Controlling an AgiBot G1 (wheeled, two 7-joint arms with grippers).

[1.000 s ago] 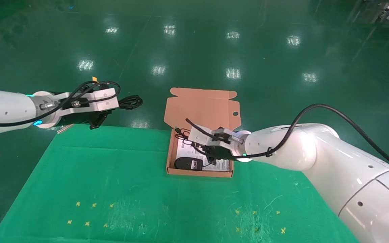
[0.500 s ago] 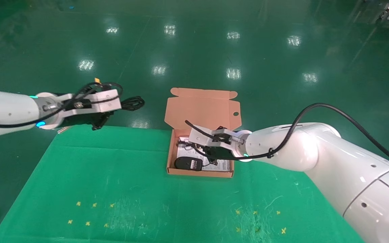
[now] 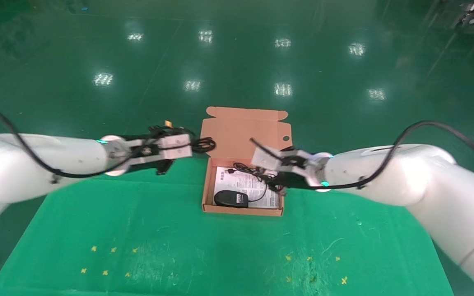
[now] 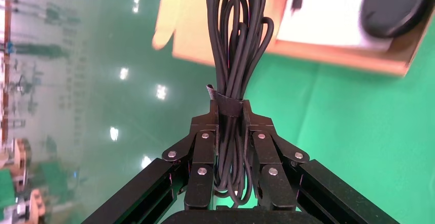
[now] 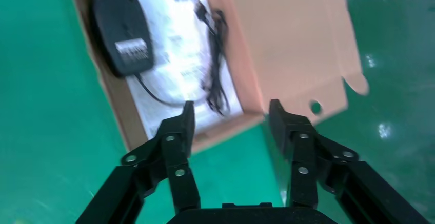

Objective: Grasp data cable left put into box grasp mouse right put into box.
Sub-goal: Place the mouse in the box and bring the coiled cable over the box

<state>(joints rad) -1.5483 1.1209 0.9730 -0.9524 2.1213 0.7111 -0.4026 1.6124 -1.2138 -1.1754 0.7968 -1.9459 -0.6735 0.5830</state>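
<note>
The salmon-orange box stands open at the table's far middle, with its lid flat behind it. The black mouse lies at the front left of the box on the white leaflet, and its cord is bunched behind it. My left gripper is shut on the data cable, held just left of the box; the wrist view shows the looped bundle clamped between the fingers. My right gripper hovers over the box's right wall, open and empty.
A green cloth covers the table, with small yellow cross marks near the front. The glossy green floor lies beyond the far edge. The box lid has a small round hole near its right side.
My left arm has carried the data cable right, from far left to the box's left side. My right gripper has drawn back right out of the box; the mouse stays inside.
</note>
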